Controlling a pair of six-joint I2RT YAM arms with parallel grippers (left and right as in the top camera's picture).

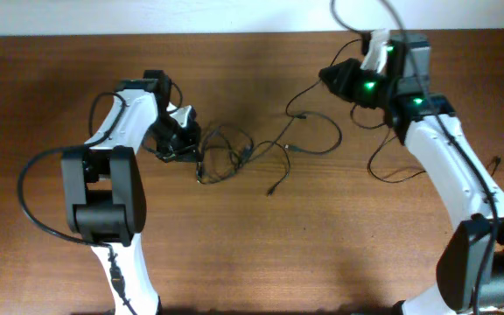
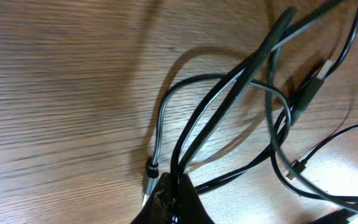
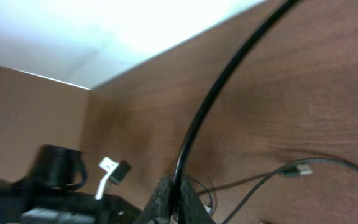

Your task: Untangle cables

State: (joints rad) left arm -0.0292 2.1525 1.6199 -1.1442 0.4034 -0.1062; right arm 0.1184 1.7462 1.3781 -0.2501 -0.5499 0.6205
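Sprawling on the table [image 1: 322,254], the cables [image 2: 232,93] are clenched by both jaws.

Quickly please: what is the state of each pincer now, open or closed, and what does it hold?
Left pincer: closed, holding cables.
Right pincer: closed, holding one cable.

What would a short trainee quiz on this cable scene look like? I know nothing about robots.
1. True or false: the left gripper and the right gripper are each shut on a strand of the cables.
2. The tangled part of the cables lies: A) beside the left gripper, B) beside the right gripper, C) hanging in the air.
3. What colour are the lights glowing on the right arm?
Key: 1 true; 2 A; 3 green.
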